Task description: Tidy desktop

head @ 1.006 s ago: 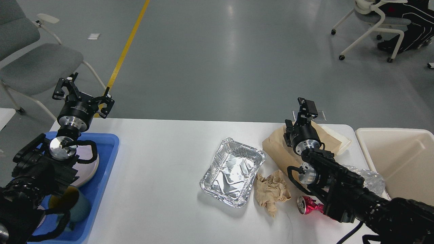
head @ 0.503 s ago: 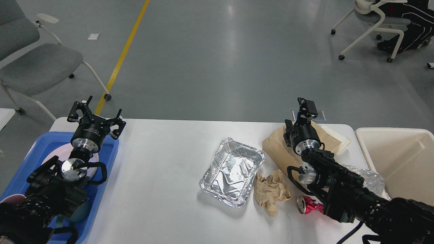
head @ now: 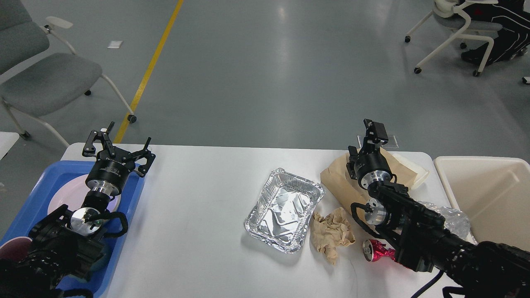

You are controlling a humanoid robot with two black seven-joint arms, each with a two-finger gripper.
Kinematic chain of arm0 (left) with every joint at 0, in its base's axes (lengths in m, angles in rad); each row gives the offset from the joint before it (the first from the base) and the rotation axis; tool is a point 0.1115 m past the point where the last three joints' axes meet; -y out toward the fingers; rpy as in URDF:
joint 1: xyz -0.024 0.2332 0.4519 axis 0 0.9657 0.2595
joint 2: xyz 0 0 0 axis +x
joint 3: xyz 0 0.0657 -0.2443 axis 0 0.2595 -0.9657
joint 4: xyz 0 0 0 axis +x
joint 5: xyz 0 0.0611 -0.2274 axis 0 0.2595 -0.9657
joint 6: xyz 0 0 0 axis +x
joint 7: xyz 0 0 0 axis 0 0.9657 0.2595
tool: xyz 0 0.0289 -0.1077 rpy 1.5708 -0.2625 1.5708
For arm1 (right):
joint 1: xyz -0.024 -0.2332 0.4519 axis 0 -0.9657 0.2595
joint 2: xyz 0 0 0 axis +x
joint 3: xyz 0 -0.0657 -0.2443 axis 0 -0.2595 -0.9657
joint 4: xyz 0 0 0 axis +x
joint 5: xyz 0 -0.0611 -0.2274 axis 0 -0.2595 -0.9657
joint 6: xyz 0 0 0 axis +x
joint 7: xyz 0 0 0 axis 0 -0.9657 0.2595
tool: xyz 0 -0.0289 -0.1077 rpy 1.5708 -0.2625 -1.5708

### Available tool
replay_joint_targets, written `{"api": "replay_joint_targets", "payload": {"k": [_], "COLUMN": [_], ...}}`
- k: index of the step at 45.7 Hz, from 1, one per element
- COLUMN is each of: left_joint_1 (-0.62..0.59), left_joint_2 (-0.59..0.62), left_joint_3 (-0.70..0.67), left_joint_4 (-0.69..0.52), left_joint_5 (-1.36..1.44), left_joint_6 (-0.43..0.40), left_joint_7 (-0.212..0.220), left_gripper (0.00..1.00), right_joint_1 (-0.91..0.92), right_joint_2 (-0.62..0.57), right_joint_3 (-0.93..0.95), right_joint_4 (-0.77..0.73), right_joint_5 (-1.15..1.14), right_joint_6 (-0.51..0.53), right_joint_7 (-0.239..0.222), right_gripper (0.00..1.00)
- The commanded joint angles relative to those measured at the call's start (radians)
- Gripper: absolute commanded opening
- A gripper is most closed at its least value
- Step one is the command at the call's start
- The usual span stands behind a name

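The white desktop (head: pixel 198 215) carries an empty foil tray (head: pixel 285 209), a crumpled brown paper (head: pixel 332 234), a crushed red can (head: pixel 376 251), a brown paper bag (head: pixel 343 182) and clear crumpled plastic (head: pixel 455 221). My left gripper (head: pixel 118 145) is open and empty above the far right corner of the blue tray (head: pixel 132 194). My right gripper (head: pixel 374 132) hangs over the brown paper bag; its fingers cannot be told apart.
The blue tray holds a pale plate (head: pixel 62 200) and a cup (head: pixel 12 248), partly hidden by my left arm. A cream bin (head: pixel 488 194) stands at the right end. Chairs (head: pixel 45 78) stand on the grey floor beyond.
My left gripper has come down and to the right, from near the table's back left corner to above the tray's far right corner. The right arm has not moved.
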State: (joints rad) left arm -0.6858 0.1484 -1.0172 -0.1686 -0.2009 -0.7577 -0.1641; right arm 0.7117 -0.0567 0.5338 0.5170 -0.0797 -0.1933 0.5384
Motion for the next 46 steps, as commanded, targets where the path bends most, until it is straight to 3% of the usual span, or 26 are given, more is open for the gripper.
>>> {"api": "replay_joint_targets", "payload": {"k": [1, 46], "left_joint_1": [0.000, 0.000], "left_joint_2": [0.000, 0.000], "left_joint_3": [0.000, 0.000], "left_joint_4": [0.000, 0.001], "left_joint_5": [0.000, 0.000], "left_joint_6": [0.000, 0.000], "left_joint_7": [0.000, 0.000], "left_gripper": [0.96, 0.96], "right_joint_1": [0.000, 0.006], "right_joint_2": [0.000, 0.005], "right_joint_3": [0.000, 0.005], "right_joint_4": [0.000, 0.002], "right_joint_5": [0.000, 0.003], "right_joint_6": [0.000, 0.006], "right_joint_7": [0.000, -0.006], "right_gripper": [1.00, 1.00]}}
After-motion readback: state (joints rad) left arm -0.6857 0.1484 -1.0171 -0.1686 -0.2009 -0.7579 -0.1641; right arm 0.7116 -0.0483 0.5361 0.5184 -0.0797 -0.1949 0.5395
